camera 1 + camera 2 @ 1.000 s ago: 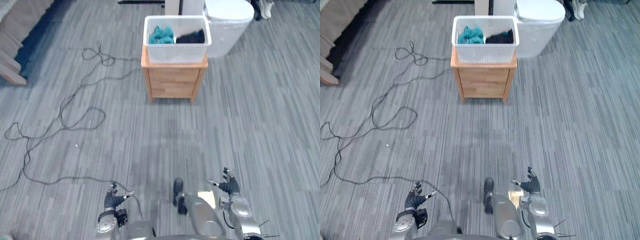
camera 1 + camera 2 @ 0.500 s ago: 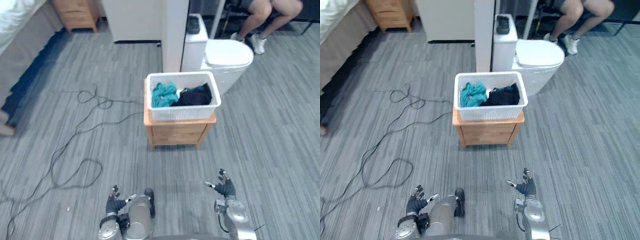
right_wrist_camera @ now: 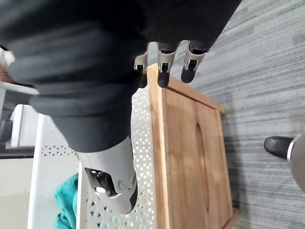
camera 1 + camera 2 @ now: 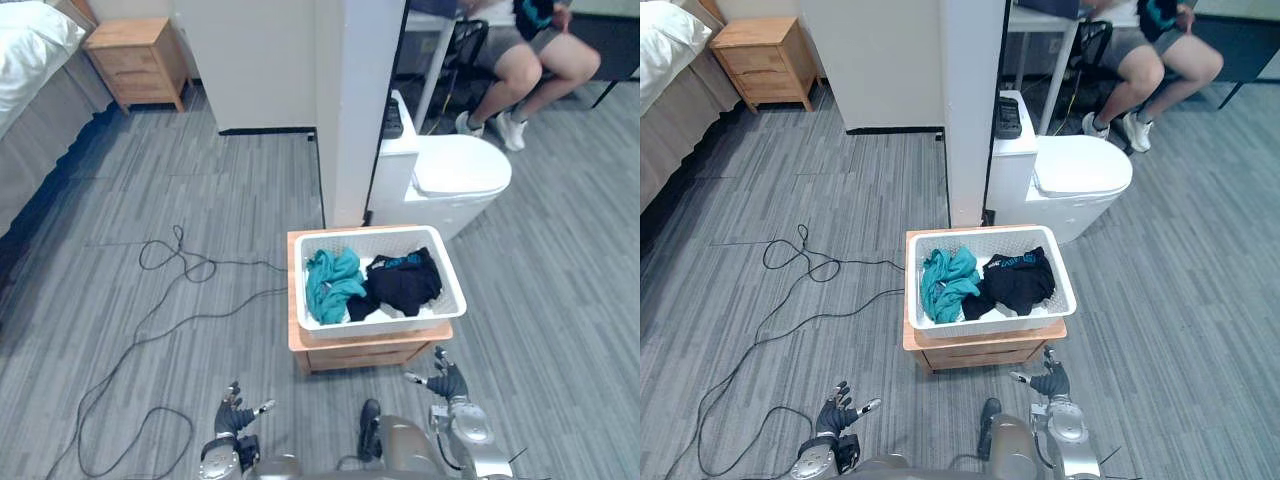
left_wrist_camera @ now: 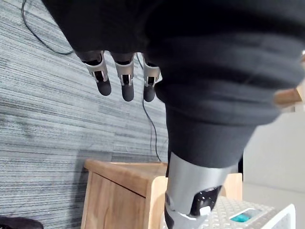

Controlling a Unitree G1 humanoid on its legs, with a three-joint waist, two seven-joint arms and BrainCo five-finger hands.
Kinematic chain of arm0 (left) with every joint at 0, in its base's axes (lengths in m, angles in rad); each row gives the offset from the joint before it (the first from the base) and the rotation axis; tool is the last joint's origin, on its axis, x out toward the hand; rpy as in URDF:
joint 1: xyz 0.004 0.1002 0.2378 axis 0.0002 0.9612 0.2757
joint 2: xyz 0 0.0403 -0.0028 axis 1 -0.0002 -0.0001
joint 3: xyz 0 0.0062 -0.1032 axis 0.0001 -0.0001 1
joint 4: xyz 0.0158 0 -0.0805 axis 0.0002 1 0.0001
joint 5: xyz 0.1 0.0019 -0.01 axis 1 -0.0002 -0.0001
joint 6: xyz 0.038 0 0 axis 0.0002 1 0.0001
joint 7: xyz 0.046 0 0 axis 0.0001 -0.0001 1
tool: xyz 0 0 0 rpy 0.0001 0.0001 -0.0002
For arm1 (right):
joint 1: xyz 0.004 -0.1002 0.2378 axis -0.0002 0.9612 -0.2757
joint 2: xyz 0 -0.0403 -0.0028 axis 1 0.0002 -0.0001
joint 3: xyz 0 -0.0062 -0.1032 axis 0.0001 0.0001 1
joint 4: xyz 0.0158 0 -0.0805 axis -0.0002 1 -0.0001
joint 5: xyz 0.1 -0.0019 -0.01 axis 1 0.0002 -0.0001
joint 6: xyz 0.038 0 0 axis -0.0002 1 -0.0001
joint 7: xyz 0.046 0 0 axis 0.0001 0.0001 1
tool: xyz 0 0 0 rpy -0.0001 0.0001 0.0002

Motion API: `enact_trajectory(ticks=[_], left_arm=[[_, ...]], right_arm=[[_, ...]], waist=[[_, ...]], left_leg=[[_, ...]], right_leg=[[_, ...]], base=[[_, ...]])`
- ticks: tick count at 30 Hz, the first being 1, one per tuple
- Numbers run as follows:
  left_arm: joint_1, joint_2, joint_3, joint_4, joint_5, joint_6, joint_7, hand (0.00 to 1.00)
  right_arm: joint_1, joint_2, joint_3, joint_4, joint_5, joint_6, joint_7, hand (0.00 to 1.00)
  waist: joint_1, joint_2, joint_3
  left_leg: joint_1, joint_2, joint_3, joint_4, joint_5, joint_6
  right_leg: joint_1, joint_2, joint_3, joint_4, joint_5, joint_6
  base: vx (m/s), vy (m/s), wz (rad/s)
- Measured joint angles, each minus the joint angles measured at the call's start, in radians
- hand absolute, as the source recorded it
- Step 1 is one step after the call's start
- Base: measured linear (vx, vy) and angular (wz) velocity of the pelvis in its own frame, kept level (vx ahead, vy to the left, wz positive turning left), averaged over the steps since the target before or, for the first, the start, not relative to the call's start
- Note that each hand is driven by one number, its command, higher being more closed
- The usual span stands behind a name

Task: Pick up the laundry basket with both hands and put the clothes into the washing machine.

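Facing the laundry basket (image 4: 385, 324), set on a low wooden cabinet (image 4: 370, 352), probably so both ends can be gripped without stooping. Holds a teal garment (image 4: 330, 280) and a black garment (image 4: 405, 282), heaped loose inside. Hanging low on the near side: left hand (image 4: 238, 415) well short of the basket, right hand (image 4: 445, 382) just before its near right corner, fingers (image 3: 164, 67) of both straight, spread, gripping nothing. Just behind the basket, crowding its far side: a white pillar (image 4: 345, 110) and a white toilet. Farther behind, a seated person (image 4: 520, 60).
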Motion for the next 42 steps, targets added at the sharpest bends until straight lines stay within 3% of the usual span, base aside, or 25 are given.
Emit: enact_trajectory(ticks=[1, 2, 4, 5, 6, 7, 10, 14, 15, 21, 26, 29, 31, 35, 42], left_arm=[[0.008, -0.004, 0.0, -0.004, 0.0, -0.001, 0.0, 0.0], [0.014, -0.006, 0.001, -0.026, -0.001, -0.003, 0.0, 0.0], [0.015, -0.009, 0.0, -0.043, -0.001, -0.003, 0.0, 0.0], [0.016, -0.009, 0.0, -0.043, -0.001, -0.003, 0.001, 0.0], [0.025, -0.018, 0.0, -0.045, -0.001, -0.002, 0.002, 0.0], [0.026, -0.02, 0.0, -0.042, -0.002, -0.001, 0.003, 0.0], [0.046, -0.009, 0.0, -0.082, -0.003, 0.003, 0.019, 0.0], [0.097, 0.006, 0.002, -0.176, -0.003, 0.004, 0.024, 0.0], [0.098, 0.005, 0.002, -0.188, -0.003, 0.004, 0.024, 0.0], [0.089, -0.026, -0.004, -0.317, -0.003, 0.006, 0.022, 0.0], [0.067, -0.011, -0.052, -0.327, -0.002, 0.012, 0.022, 0.0], [0.042, 0.01, -0.091, -0.287, -0.001, 0.015, 0.023, 0.0], [-0.004, 0.014, -0.115, -0.245, -0.001, 0.025, 0.025, 0.0], [-0.119, 0.015, -0.154, -0.182, -0.006, 0.035, 0.049, 0.0], [-0.334, 0.023, -0.249, -0.071, -0.043, 0.035, 0.064, 0.0]], right_arm=[[0.007, 0.008, -0.001, -0.014, 0.001, -0.001, -0.001, 0.0], [0.009, 0.018, -0.014, -0.028, 0.002, -0.003, -0.003, 0.0], [-0.006, 0.024, -0.04, -0.049, 0.003, -0.003, -0.005, 0.0], [-0.007, 0.027, -0.052, -0.052, 0.003, -0.004, -0.012, 0.0], [0.008, 0.02, -0.061, -0.065, 0.003, -0.003, -0.024, 0.0], [0.016, 0.019, -0.065, -0.07, 0.002, -0.003, -0.027, 0.0], [0.085, 0.064, -0.061, -0.184, -0.008, 0.002, -0.052, 0.0], [0.125, 0.066, -0.088, -0.312, -0.053, 0.001, -0.103, 0.0], [0.128, 0.066, -0.098, -0.325, -0.063, 0.002, -0.113, 0.0], [0.112, 0.053, -0.148, -0.414, -0.167, 0.03, -0.156, 0.0], [0.057, 0.037, -0.152, -0.415, -0.226, 0.047, -0.155, 0.0], [-0.049, -0.036, -0.141, -0.296, -0.226, 0.048, -0.151, 0.0], [-0.124, -0.092, -0.124, -0.219, -0.225, 0.05, -0.149, 0.0], [-0.333, -0.199, -0.083, -0.043, -0.216, 0.052, -0.127, 0.0], [-0.678, -0.341, -0.028, 0.221, -0.154, 0.072, -0.116, 0.0]], waist=[[0.003, -0.007, -0.004], [-0.001, -0.004, -0.011], [0.002, -0.012, -0.008], [0.002, -0.001, -0.011], [-0.004, 0.027, -0.023], [-0.002, 0.029, -0.025], [-0.001, -0.001, -0.044], [-0.006, 0.004, -0.068], [-0.006, -0.004, -0.078], [-0.007, 0.033, -0.1], [-0.008, 0.034, -0.101], [-0.009, 0.037, -0.099], [-0.011, 0.045, -0.087], [-0.029, 0.071, 0.014], [-0.048, 0.078, 0.179]], left_leg=[[-0.016, 0.006, 0.009, 0.03, -0.024, 0.012], [-0.037, 0.021, 0.025, 0.023, -0.087, 0.025], [-0.083, 0.032, 0.025, -0.067, -0.107, 0.022], [-0.097, 0.041, 0.018, -0.175, -0.09, 0.01], [-0.101, 0.069, 0.01, -0.299, 0.039, 0.002], [-0.093, 0.075, 0.01, -0.299, 0.014, -0.002], [-0.054, 0.049, 0.056, -0.357, 0.019, 0.0], [0.0, 0.034, 0.102, -0.433, 0.021, 0.004], [0.004, 0.035, 0.107, -0.437, 0.021, 0.004], [0.033, 0.038, 0.11, -0.45, 0.025, 0.001], [0.059, 0.033, 0.118, -0.494, 0.037, -0.002], [0.052, 0.02, 0.134, -0.528, 0.057, -0.002], [0.025, 0.014, 0.14, -0.544, 0.076, 0.002], [-0.04, 0.012, 0.145, -0.526, 0.096, 0.01], [-0.177, 0.019, 0.138, -0.409, 0.08, 0.032]], right_leg=[[0.022, -0.004, 0.003, -0.017, 0.0, 0.0], [0.054, -0.008, 0.006, -0.038, 0.0, 0.0], [0.063, -0.013, 0.025, -0.049, 0.0, 0.001], [0.068, -0.012, 0.034, -0.05, 0.0, 0.011], [0.075, 0.016, 0.044, -0.059, -0.006, 0.038], [0.075, 0.023, 0.054, -0.061, -0.012, 0.051], [0.092, -0.001, 0.082, -0.093, 0.002, 0.073], [0.109, -0.003, 0.124, -0.129, 0.01, 0.085], [0.109, -0.004, 0.129, -0.13, 0.01, 0.085], [0.126, 0.003, 0.134, -0.149, 0.007, 0.087], [0.14, 0.016, 0.145, -0.171, 0.008, 0.086], [0.111, 0.02, 0.168, -0.195, 0.029, 0.085], [0.086, 0.02, 0.177, -0.211, 0.051, 0.083], [0.02, 0.019, 0.194, -0.203, 0.083, 0.074], [-0.129, 0.014, 0.241, -0.104, 0.093, 0.078]], base=[[0.3, 0.017, 0.0], [0.24, 0.039, -0.13], [0.18, 0.074, -0.26], [0.14, 0.184, -0.32], [0.13, 0.193, -0.38], [0.12, 0.186, -0.36], [0.06, 0.127, -0.31], [0.03, 0.044, -0.31], [0.09, 0.015, -0.18], [0.11, -0.001, -0.03], [0.01, -0.008, -0.04], [-0.04, 0.0, -0.19], [-0.05, -0.007, -0.13], [-0.1, -0.011, -0.11], [-0.16, -0.013, -0.14]])
